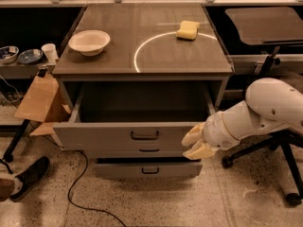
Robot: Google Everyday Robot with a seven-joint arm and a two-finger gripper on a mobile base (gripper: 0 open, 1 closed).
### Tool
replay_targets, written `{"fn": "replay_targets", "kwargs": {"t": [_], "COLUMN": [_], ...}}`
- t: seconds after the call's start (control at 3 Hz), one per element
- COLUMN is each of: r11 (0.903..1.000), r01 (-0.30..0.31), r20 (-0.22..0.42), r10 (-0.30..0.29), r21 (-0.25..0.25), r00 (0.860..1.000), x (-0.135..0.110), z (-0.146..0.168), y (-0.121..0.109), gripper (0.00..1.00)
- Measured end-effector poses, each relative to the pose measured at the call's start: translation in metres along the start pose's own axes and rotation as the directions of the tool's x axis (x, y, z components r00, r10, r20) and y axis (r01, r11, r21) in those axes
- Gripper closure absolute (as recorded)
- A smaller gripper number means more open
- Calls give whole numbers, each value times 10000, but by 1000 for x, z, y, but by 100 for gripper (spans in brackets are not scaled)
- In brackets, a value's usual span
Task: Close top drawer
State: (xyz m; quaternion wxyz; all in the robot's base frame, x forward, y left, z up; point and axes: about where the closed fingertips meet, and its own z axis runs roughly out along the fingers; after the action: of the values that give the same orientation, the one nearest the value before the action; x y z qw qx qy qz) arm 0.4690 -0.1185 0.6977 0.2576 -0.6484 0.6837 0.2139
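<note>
The top drawer [109,137] of the grey cabinet [142,60] stands pulled out, its deep box open and empty inside. Its plain grey front carries a small dark handle [144,135] at the centre. My gripper [195,144], cream-coloured at the end of the white arm [265,110], is at the right end of the drawer front, touching or very close to it. Two shallower drawers sit below: the middle one [149,151] and the bottom one [149,169], which is slightly out.
A white bowl [89,41] and a yellow sponge [188,30] lie on the cabinet top. A cardboard box [40,98] leans at the left. A black office chair base [279,148] stands behind my arm. A shoe [31,176] and a cable [75,193] lie on the floor.
</note>
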Motion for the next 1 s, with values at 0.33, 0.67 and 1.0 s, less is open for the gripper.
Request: {"fn": "replay_targets", "kwargs": {"t": [0.33,0.67,1.0], "r11": [9988,9973,9954], "r01": [-240,-304,-291], "r20": [-290,-745,-1163], "r10": [228,254,184], "r21": [-423,-675,-914], "r00": [9993,9969,9930], "x": [3,0,1], "z": [9,25,44], "y": [-1,-11,-24], "gripper": [85,100,100]}}
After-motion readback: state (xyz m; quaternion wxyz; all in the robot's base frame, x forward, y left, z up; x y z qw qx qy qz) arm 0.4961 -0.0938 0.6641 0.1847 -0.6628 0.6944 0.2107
